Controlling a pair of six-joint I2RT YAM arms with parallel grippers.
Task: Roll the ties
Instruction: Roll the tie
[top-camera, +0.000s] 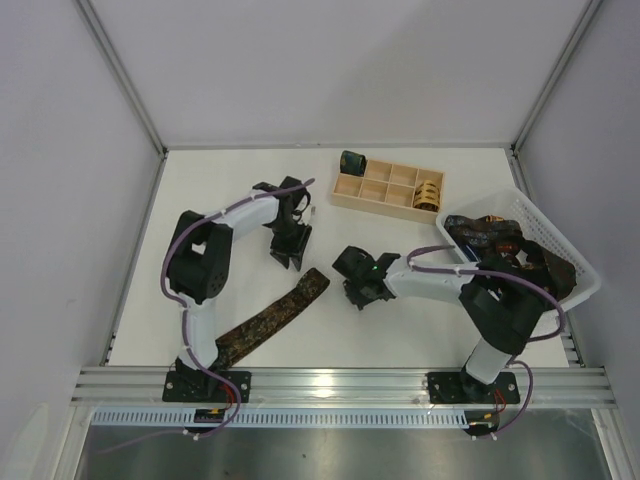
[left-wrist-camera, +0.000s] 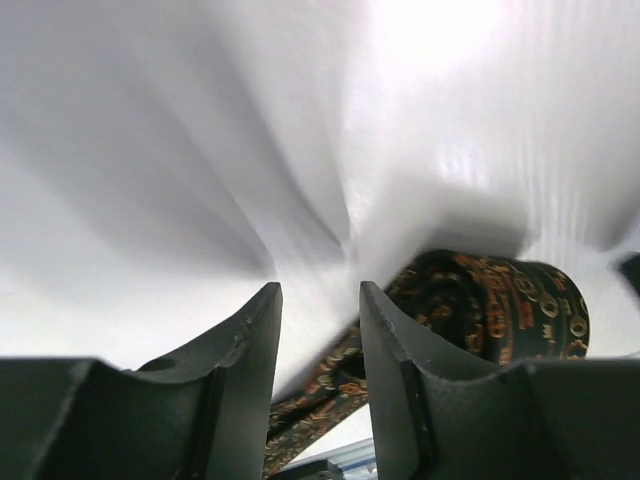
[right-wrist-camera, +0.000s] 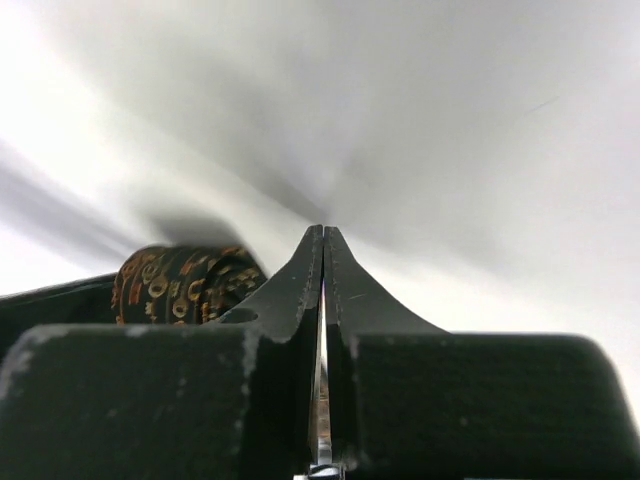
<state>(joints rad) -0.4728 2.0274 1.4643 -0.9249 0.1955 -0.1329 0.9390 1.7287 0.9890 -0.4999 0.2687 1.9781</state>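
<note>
Left tool (left-wrist-camera: 320, 300) released, nothing between its tips; right tool (right-wrist-camera: 323, 235) clenched, empty.
Partly rolled tie (left-wrist-camera: 490, 305) on table (top-camera: 200, 190), coil just beside left tool.

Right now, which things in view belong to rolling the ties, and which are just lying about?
Job: tie on the table; heap of unrolled ties; dark green coil; tan-gold coil.
Also for the job: white mesh basket holding the heap; wooden compartment tray with the coils.
Lying about: nothing.
</note>
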